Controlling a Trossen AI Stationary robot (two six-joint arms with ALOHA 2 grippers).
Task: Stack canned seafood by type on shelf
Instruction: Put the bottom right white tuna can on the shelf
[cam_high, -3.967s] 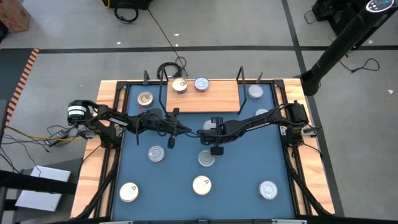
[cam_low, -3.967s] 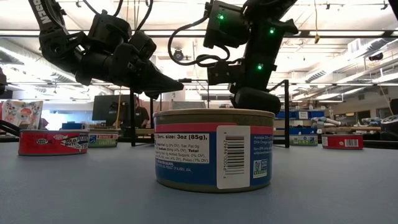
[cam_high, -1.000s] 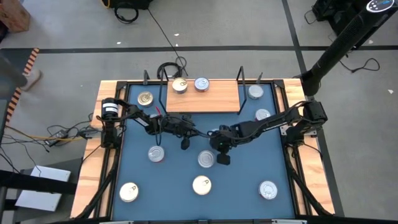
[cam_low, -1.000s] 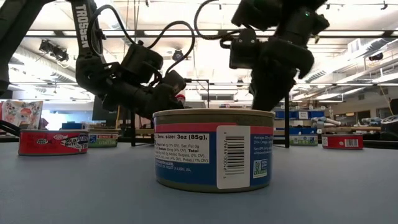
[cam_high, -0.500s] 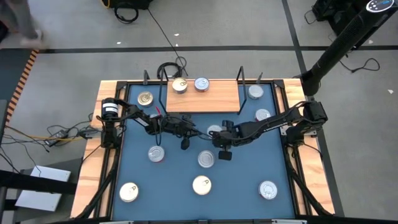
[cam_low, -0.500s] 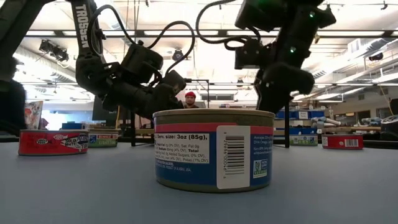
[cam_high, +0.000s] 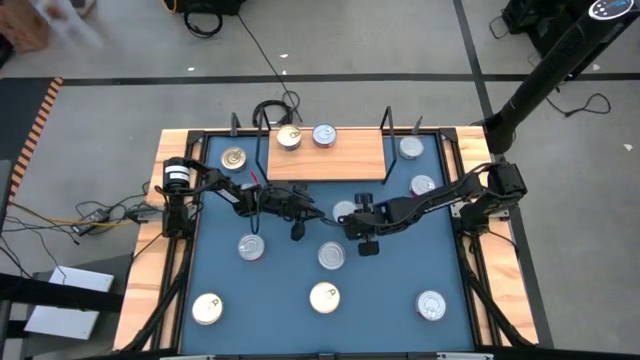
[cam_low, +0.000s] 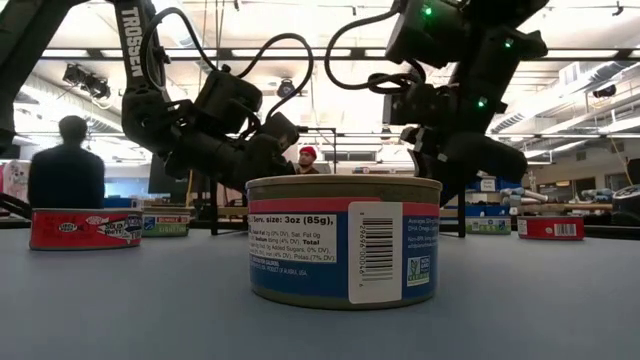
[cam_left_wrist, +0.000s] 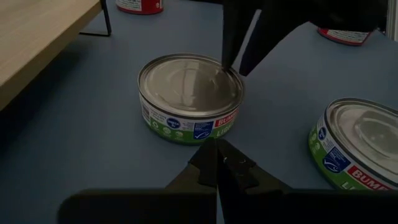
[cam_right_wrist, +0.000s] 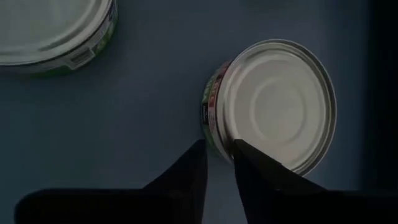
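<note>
Tins of seafood lie scattered over the blue table (cam_high: 400, 270) in the high view. Two of them, a gold-topped tin (cam_high: 289, 137) and a silver-topped tin (cam_high: 324, 134), stand side by side at the far edge of the light-wood shelf (cam_high: 330, 160). Another gold-topped tin (cam_high: 234, 158) sits on the table just left of the shelf, and two silver ones (cam_high: 411, 148) lie right of it. A tin near the middle (cam_high: 343, 211) lies just beside the right gripper (cam_high: 364, 236), another (cam_high: 332, 256) lies nearer the front, and four more are spread towards the front edge. The left gripper (cam_high: 298, 224) hangs over the table in front of the shelf.

From the low view, a blue-labelled tin (cam_low: 343, 239) fills the foreground, both arms hang above and behind it, and a red tin (cam_low: 85, 228) stands far left. Beyond the table is a lit room, with a person (cam_low: 66, 176) standing at the left.

In the left wrist view, the left arm's fingers (cam_left_wrist: 217, 171) are pressed together with nothing between them, pointing at a green-labelled tin (cam_left_wrist: 190, 96); a second tin (cam_left_wrist: 360, 143) lies near it.

In the right wrist view, the right arm's fingers (cam_right_wrist: 199, 168) stand slightly apart, gripping nothing, with their tips at the rim of a silver-lidded tin (cam_right_wrist: 273, 102); another tin (cam_right_wrist: 53, 28) lies well apart from it.
</note>
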